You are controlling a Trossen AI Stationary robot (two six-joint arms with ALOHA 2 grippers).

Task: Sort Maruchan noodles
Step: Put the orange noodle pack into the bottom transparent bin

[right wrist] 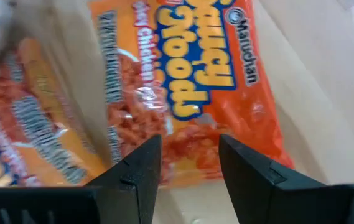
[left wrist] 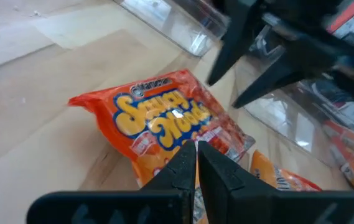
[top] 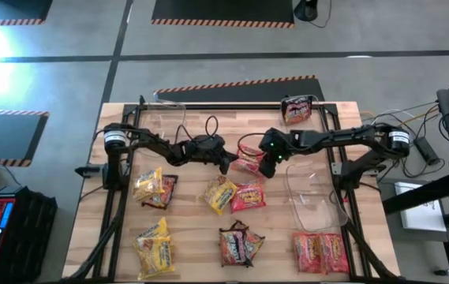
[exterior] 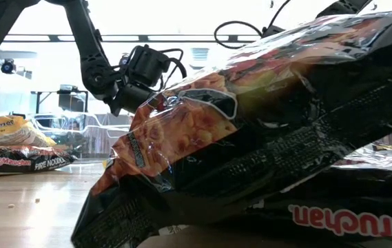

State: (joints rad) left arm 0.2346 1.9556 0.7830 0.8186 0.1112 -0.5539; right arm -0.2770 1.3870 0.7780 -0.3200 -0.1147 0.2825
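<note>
An orange Maruchan noodle packet (top: 248, 165) (left wrist: 152, 118) (right wrist: 208, 74) sits mid-table between my two grippers. My left gripper (top: 231, 164) (left wrist: 196, 149) comes in from the table's left, shut, with its tips short of the packet's near long side. My right gripper (top: 262, 166) (right wrist: 189, 155) hovers over the packet's other side, slanting down, open; its fingers straddle the packet's edge without touching. In the left wrist view the right gripper's fingers (left wrist: 251, 68) show spread above the packet. Other yellow, red and dark packets lie flat on the table. My left gripper has its shut fingertips short of the orange packet's near long side (left wrist: 180, 140), reaching in low from the table's left. The packet's far end (left wrist: 77, 99) rests on the wood.
Clear bins stand at the back left (top: 169, 118) and right (top: 315, 193). Yellow packets (top: 155, 189) (top: 155, 246), a yellow and red pair (top: 233, 195), a dark pile (top: 240, 244) (exterior: 264, 138), red packets (top: 319, 251) and a dark packet (top: 297, 110) lie around.
</note>
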